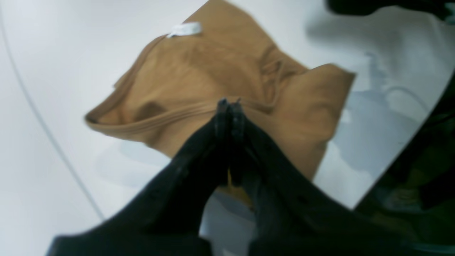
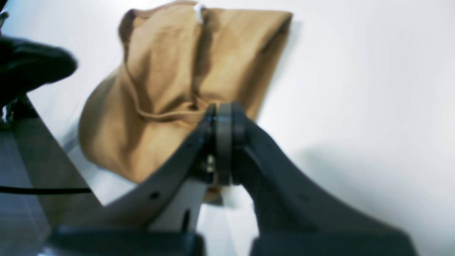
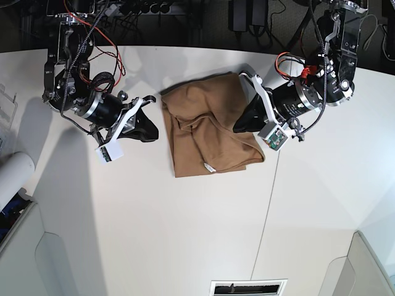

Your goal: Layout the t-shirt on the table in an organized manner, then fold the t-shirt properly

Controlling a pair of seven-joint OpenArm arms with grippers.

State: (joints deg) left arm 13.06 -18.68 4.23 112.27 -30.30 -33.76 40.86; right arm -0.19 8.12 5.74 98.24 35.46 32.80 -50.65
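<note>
The tan-brown t-shirt [image 3: 207, 126] lies crumpled and partly folded over on the white table [image 3: 154, 216], its white tag [image 3: 210, 167] at the near edge. My left gripper [image 3: 242, 125] sits over the shirt's right side; in the left wrist view its tips [image 1: 229, 105] are shut in the air above the shirt [image 1: 213, 67], with tan cloth beyond the fingers. My right gripper [image 3: 155, 131] is at the shirt's left edge; in the right wrist view it [image 2: 224, 110] is shut in the air, clear of the shirt [image 2: 160, 89].
A dark seam [image 3: 268, 203] crosses the table right of the shirt. A white roll [image 3: 12, 172] lies at the left edge. Cables [image 3: 99, 24] run along the back edge. The table edge [image 2: 53, 142] is close to my right gripper.
</note>
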